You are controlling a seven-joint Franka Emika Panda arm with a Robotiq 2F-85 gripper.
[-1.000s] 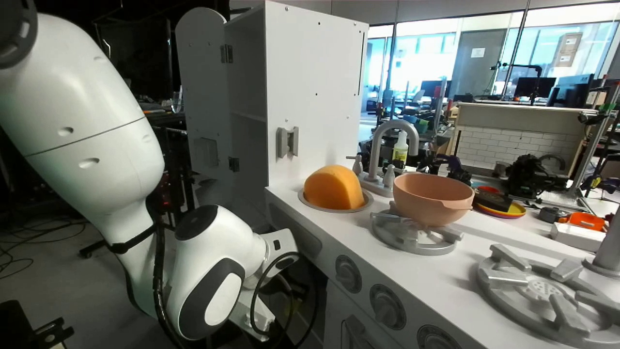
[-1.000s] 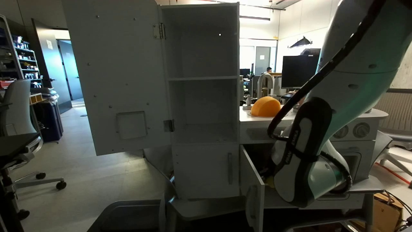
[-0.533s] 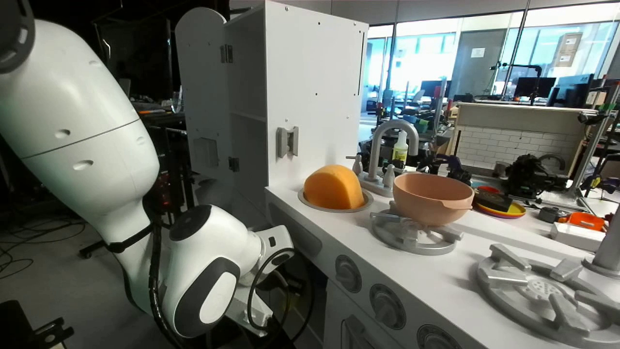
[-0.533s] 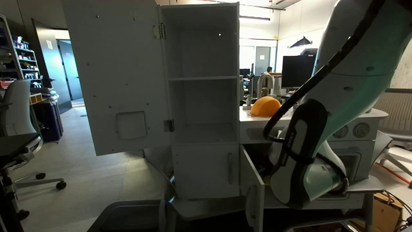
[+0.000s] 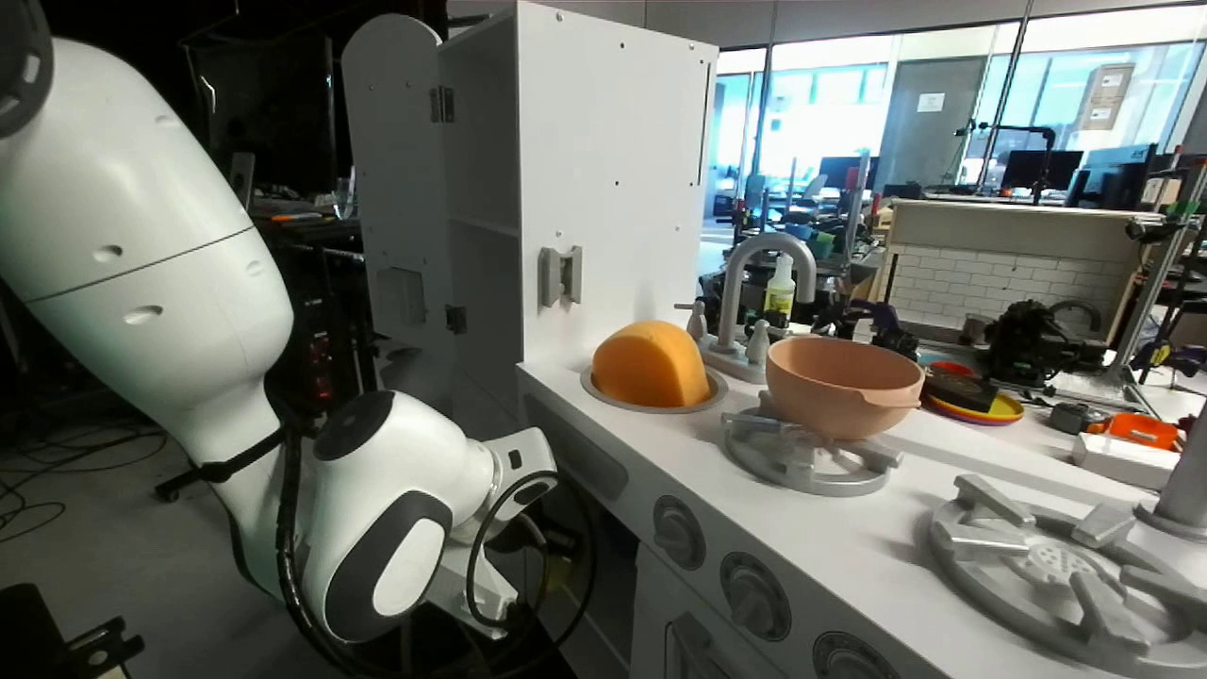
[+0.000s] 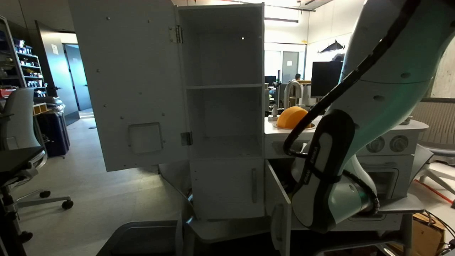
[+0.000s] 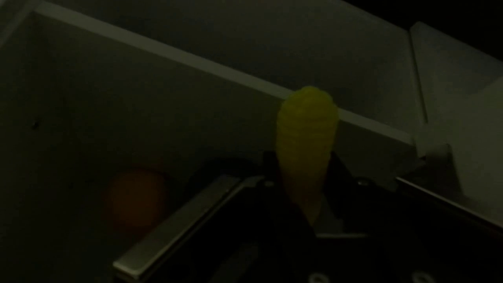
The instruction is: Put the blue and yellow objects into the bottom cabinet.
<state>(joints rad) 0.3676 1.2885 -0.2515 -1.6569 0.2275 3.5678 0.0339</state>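
Yellow corn held in gripper
Fingers closed on the corn, wrist view; low cabinet door standing open; pinkish bowl upright on the burner.

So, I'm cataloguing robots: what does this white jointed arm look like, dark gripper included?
The smooth, white, rounded arm has dark grey panels, a flat black cap, black straps, a thick black cable and partly covered pale lettering including "EMIKA". The gripper looks black with flat metal bars; the dim wrist view hides the rest.
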